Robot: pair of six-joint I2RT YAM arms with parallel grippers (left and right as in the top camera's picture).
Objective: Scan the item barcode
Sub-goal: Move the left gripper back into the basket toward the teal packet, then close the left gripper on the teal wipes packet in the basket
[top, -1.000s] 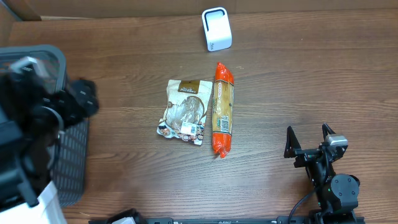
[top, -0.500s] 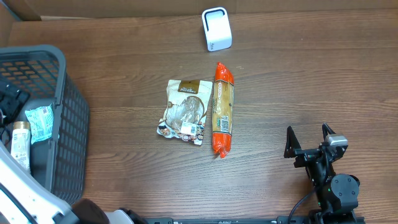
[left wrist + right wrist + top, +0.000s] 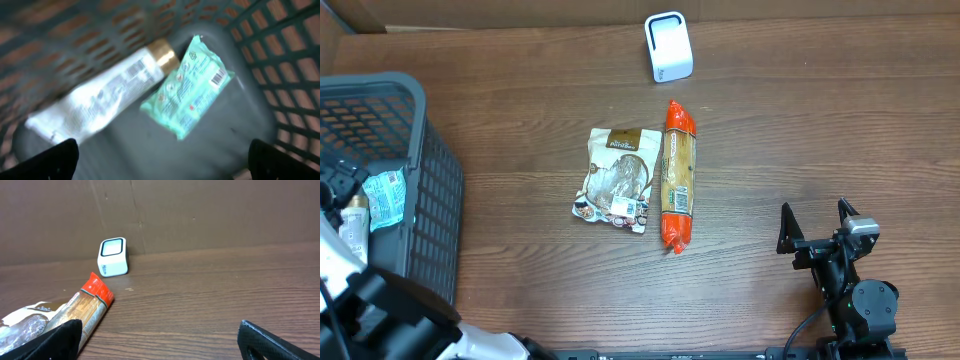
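The right gripper (image 3: 815, 226) is held well above the near right part of the wooden table (image 3: 840, 120); its jaws are spread wide and nothing is between them; in the right wrist view only bare wood lies between its fingertips (image 3: 60, 339). At the near left, the left gripper (image 3: 167, 159) hangs inside the grey mesh basket (image 3: 435, 220), its jaws also fully apart and holding nothing; on the basket floor below it lie a white tube (image 3: 95, 102) with a gold cap and a green packet (image 3: 187, 92), touching at the cap; the packet shows a barcode on its upper right corner. Further out, in the middle of the table, a brown snack pouch (image 3: 616, 178) lies flat just left of a long orange-ended pack (image 3: 678, 175); the two rest side by side, well apart from either gripper. Beyond the pack's far end, apart from it, stands the white scanner (image 3: 668, 47), near the table's far edge; behind it rises a cardboard wall (image 3: 200, 215).
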